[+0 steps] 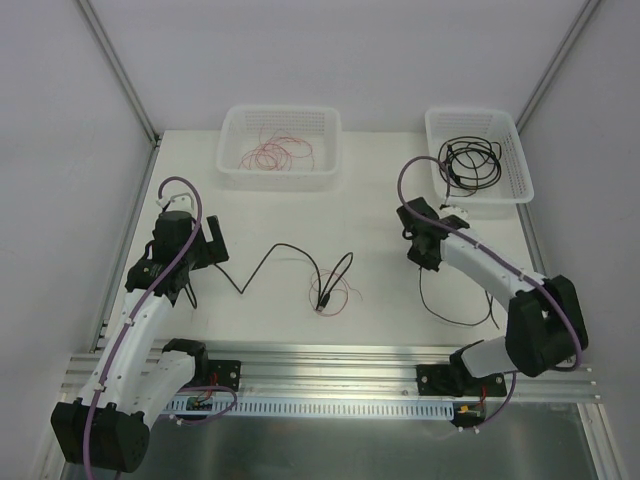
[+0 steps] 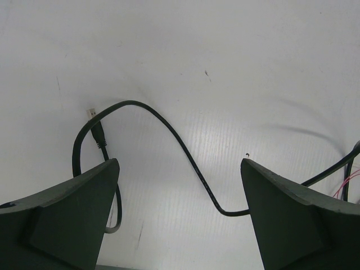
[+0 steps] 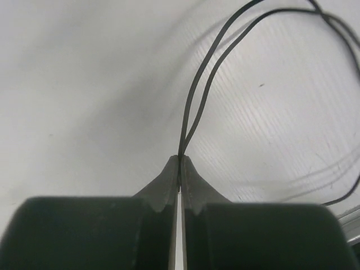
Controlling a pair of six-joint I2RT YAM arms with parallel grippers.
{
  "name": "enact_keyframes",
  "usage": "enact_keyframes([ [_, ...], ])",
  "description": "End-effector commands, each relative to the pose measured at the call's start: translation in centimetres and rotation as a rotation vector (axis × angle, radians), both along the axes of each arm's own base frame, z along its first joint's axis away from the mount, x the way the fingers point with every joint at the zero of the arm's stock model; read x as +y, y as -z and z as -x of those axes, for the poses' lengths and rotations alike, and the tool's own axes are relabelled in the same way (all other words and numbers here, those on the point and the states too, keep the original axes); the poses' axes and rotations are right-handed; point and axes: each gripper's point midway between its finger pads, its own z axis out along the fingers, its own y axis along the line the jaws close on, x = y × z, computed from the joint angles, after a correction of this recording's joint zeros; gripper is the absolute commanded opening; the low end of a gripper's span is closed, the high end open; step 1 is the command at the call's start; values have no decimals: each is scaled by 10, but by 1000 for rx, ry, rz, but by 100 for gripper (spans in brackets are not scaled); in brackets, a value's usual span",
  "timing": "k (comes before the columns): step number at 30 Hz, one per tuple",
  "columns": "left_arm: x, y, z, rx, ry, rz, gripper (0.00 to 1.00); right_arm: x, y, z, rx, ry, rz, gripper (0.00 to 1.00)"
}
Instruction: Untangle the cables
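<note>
Two white baskets stand at the far edge of the table [image 1: 380, 215]. The left basket [image 1: 283, 110], at 11 o'clock, holds loose red-pink wires [image 1: 275, 153]; the right basket [image 1: 470, 113], at 1 o'clock, holds a black coil [image 1: 472, 163].

Mid-table, a black cable [image 1: 268, 258] runs from 9 o'clock into a small tangle with a red-pink wire [image 1: 335, 298]. How the two cross is too small to tell.

The left gripper [image 2: 180, 163] stands wide apart and grips nothing. The cable lies on the table between its fingers, its loop partly hidden behind one finger.

The right gripper [image 3: 180, 160], at 3 o'clock, is pinched tight on two strands of a second black cable [image 3: 197, 95]. These run out of the wrist view at 1 o'clock.
</note>
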Motion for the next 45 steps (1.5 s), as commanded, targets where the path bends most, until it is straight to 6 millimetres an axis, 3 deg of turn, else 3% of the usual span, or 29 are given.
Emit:
enact_keyframes([
  [1, -2, -4, -2, -30, 24, 1, 91, -15, -68, -12, -133, -54, 76, 1],
  [2, -2, -4, -2, -30, 25, 2, 91, -14, -93, -19, -186, -91, 78, 1],
  [4, -2, -3, -2, -27, 27, 1, 90, -17, -119, -22, -226, -126, 99, 1],
  [5, -2, -4, -2, -28, 26, 3, 91, -15, -148, -31, -289, -140, 93, 1],
  [8, -3, -3, -2, -25, 27, 3, 91, -21, -192, -43, -346, -225, 168, 1],
  [9, -3, -2, -2, -24, 27, 3, 90, -22, -223, -51, -395, -269, 198, 1],
  [12, -3, -2, -2, -22, 29, 6, 90, -24, -268, -72, -478, -345, 249, 1],
  [14, -3, -2, -2, -19, 28, 5, 90, -31, -290, -90, -537, -358, 284, 1],
  [15, -3, -1, -2, -18, 29, 3, 90, -29, -291, -100, -535, -375, 288, 1],
  [16, -3, -1, -2, -16, 27, 2, 90, -38, -316, -108, -585, -367, 305, 1],
  [18, -2, 1, -2, -9, 27, -1, 90, -39, -331, -121, -618, -389, 304, 1],
  [19, -2, 2, -2, -6, 27, -1, 90, -48, -351, -133, -660, -378, 332, 1],
  [21, -3, 3, -3, 1, 29, 2, 90, -49, -362, -149, -696, -416, 331, 1],
  [22, -4, 5, -3, 7, 33, 3, 91, -60, -364, -166, -705, -394, 335, 1],
  [23, -4, 4, -3, 7, 34, 2, 90, -60, -362, -176, -708, -421, 307, 1],
  [24, -4, 5, -3, 10, 34, 4, 90, -75, -359, -186, -704, -405, 300, 1],
  [25, -4, 6, -3, 15, 34, 3, 90, -78, -340, -204, -667, -418, 282, 1],
  [27, -4, 7, -3, 20, 35, -1, 91, -75, -321, -225, -655, -493, 234, 1],
  [28, -4, 8, -4, 24, 35, -1, 91, -84, -315, -235, -661, -503, 224, 1],
  [29, -3, 10, -3, 32, 33, -4, 91, -78, -289, -250, -626, -553, 184, 1],
  [32, -3, 13, -4, 45, 34, -6, 90, -77, -257, -271, -597, -601, 177, 1],
  [36, -3, 16, -5, 58, 36, -8, 90, -82, -186, -298, -505, -645, 92, 1],
  [38, -4, 17, -6, 63, 37, -7, 90, -90, -165, -304, -471, -601, 66, 9],
  [39, -4, 16, -6, 63, 40, -6, 90, -98, -143, -308, -432, -570, 52, 29],
  [42, -6, 18, -5, 68, 46, 1, 90, -114, -121, -306, -361, -492, 48, 57],
  [45, -7, 16, -6, 62, 51, 3, 91, -113, -123, -296, -353, -456, 32, 65],
])
